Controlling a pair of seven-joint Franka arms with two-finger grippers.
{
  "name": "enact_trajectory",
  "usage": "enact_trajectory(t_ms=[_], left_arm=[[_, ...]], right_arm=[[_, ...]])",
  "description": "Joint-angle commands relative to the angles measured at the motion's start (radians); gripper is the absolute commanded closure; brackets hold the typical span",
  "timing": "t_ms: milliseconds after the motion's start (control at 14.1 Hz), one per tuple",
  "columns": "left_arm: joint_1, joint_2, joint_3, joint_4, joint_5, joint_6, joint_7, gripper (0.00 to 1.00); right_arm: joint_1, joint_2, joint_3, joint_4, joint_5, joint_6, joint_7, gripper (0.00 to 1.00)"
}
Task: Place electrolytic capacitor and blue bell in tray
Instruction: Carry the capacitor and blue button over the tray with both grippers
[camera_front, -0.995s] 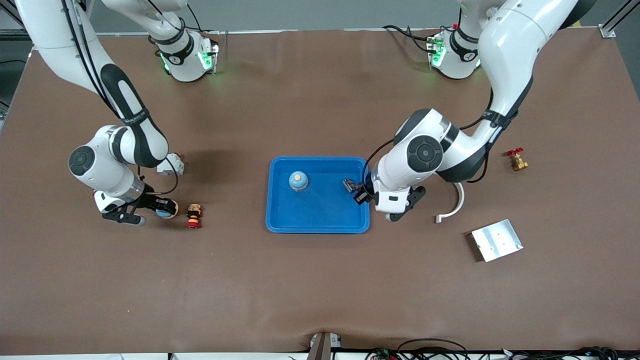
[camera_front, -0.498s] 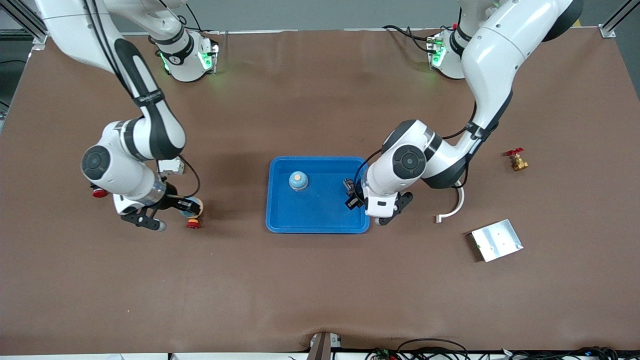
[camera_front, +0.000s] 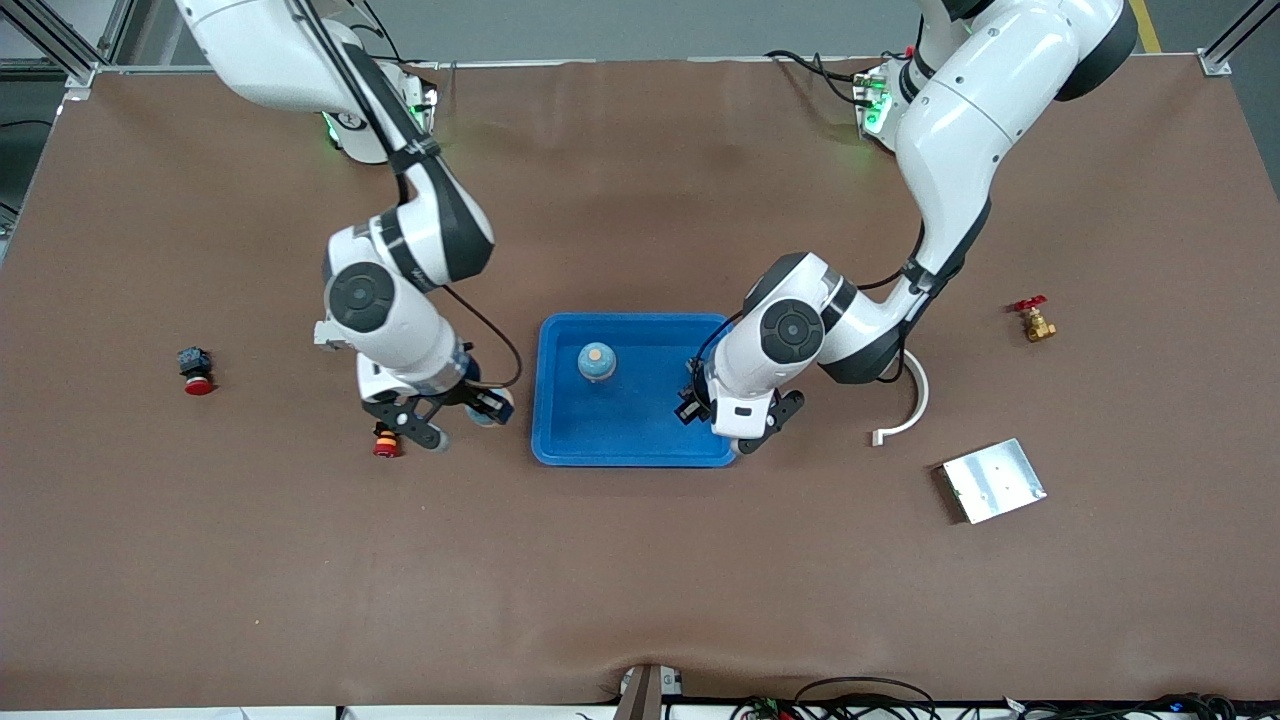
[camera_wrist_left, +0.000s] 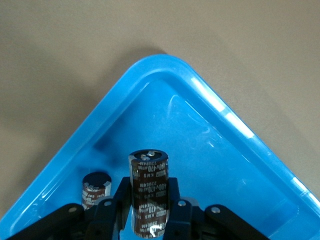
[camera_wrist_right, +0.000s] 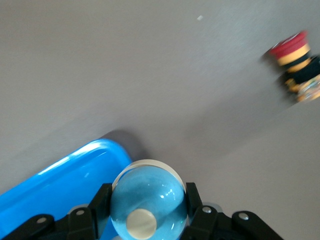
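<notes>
The blue tray (camera_front: 630, 432) lies mid-table. One blue bell (camera_front: 596, 361) with a cream button stands inside it. My left gripper (camera_front: 690, 406) hangs over the tray's end toward the left arm, shut on a dark brown electrolytic capacitor (camera_wrist_left: 148, 185) held upright above the tray floor (camera_wrist_left: 200, 145). Another capacitor (camera_wrist_left: 95, 188) stands in the tray beside it. My right gripper (camera_front: 490, 406) is shut on a second blue bell (camera_wrist_right: 146, 199), just outside the tray's rim (camera_wrist_right: 65, 175) toward the right arm's end.
A red and yellow stacked part (camera_front: 384, 441) lies by the right gripper, also in the right wrist view (camera_wrist_right: 296, 65). A red push-button (camera_front: 196, 371) lies farther toward that end. A white curved piece (camera_front: 918, 371), a brass valve (camera_front: 1033, 321) and a silver plate (camera_front: 993, 480) lie toward the left arm's end.
The right arm has carried its blue bell from beside the stacked part to the tray's edge. The left gripper has shifted a little farther over the tray with the capacitor.
</notes>
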Motion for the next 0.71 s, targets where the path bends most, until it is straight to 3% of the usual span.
enact_trajectory(t_ms=[0, 284, 640], left_arm=[[-0.023, 0.047, 0.029, 0.032, -0.002, 0.033, -0.008, 1.00], [-0.079, 0.067, 0.095, 0.032, -0.003, 0.073, -0.011, 1.00], [-0.081, 0.064, 0.100, 0.032, -0.003, 0.075, -0.011, 1.00]], right_arm=[[0.034, 0.095, -0.010, 0.119, -0.016, -0.030, 0.111, 1.00], [0.062, 0.164, -0.010, 0.187, -0.014, -0.024, 0.185, 1.00], [0.100, 0.189, -0.010, 0.196, -0.017, -0.012, 0.252, 1.00]])
